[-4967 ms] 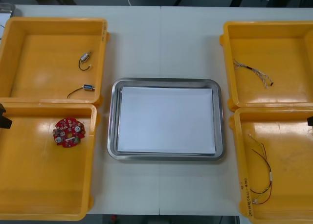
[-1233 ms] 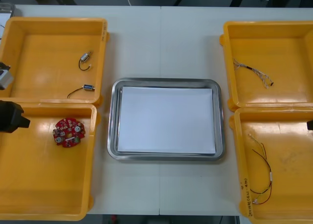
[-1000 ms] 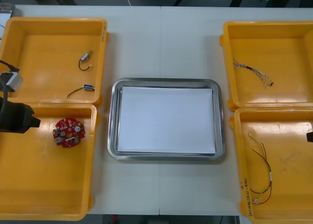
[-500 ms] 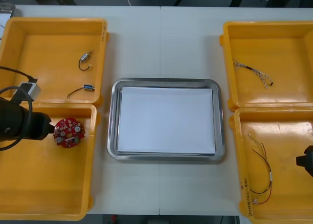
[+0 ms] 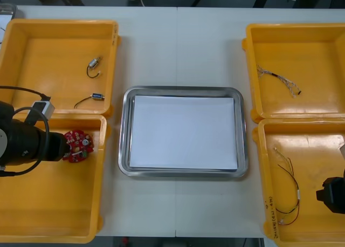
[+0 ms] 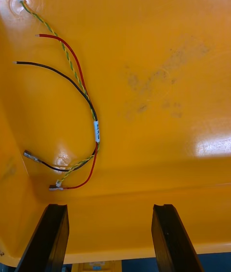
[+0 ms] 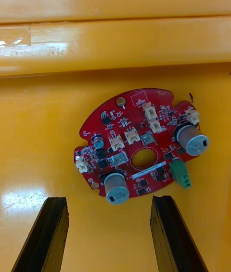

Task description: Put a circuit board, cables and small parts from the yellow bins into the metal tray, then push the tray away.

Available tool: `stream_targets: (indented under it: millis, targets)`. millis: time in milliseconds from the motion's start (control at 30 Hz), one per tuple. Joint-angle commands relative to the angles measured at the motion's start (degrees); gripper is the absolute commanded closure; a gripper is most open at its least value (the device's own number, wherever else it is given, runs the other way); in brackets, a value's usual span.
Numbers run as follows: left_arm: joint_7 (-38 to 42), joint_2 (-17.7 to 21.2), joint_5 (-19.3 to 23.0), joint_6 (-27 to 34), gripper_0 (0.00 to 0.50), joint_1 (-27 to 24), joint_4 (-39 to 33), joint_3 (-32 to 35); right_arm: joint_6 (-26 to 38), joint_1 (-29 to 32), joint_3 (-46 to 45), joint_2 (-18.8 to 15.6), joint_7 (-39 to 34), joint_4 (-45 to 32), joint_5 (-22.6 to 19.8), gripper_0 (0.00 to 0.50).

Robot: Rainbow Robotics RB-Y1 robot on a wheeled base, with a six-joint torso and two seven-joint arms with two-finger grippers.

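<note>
Just beyond left end effector: circuit board, bin wall.

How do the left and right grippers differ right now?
The left gripper hangs over the board in the left near bin; the right gripper hangs over the right near bin, which holds the cables. The board lies centred ahead of the left gripper; the cables lie off-centre, mostly ahead of one finger of the right gripper. Shared: both are open and hold nothing.
</note>
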Motion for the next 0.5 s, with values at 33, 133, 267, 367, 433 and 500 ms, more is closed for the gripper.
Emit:
stream_targets:
  millis: [33, 133, 267, 367, 433, 500]
  targets:
    - [6.0, -1.2, -1.9, -4.1, 0.000, 1.3, 2.4, -2.5, -2.6, 1.4, 2.4, 0.7, -3.2, 0.3, 1.5, 0.000]
    - [5.9, -1.2, -2.7, -5.8, 0.000, 1.3, 3.5, -3.7, -5.0, 1.4, 3.2, 0.6, -3.2, 1.8, 2.0, 0.000]
    - [6.0, -1.2, -3.3, -5.9, 0.000, 1.3, 3.7, -4.4, -7.7, 1.4, 4.2, 0.6, -3.2, 3.4, 2.8, 0.000]
    - [6.0, -1.2, -3.9, -5.9, 0.000, 1.5, 3.7, -5.2, -9.4, 1.4, 4.9, 0.7, -3.2, 4.8, 3.4, 0.000]
    - [6.1, -1.2, -4.2, -5.9, 0.000, 1.5, 3.7, -5.7, -10.1, 1.4, 5.5, 0.7, -3.2, 5.6, 3.8, 0.000]
    - [6.3, -1.2, -4.8, -6.0, 0.000, 1.6, 3.7, -6.1, -11.1, 1.4, 6.2, 0.7, -3.2, 6.4, 4.3, 0.000]
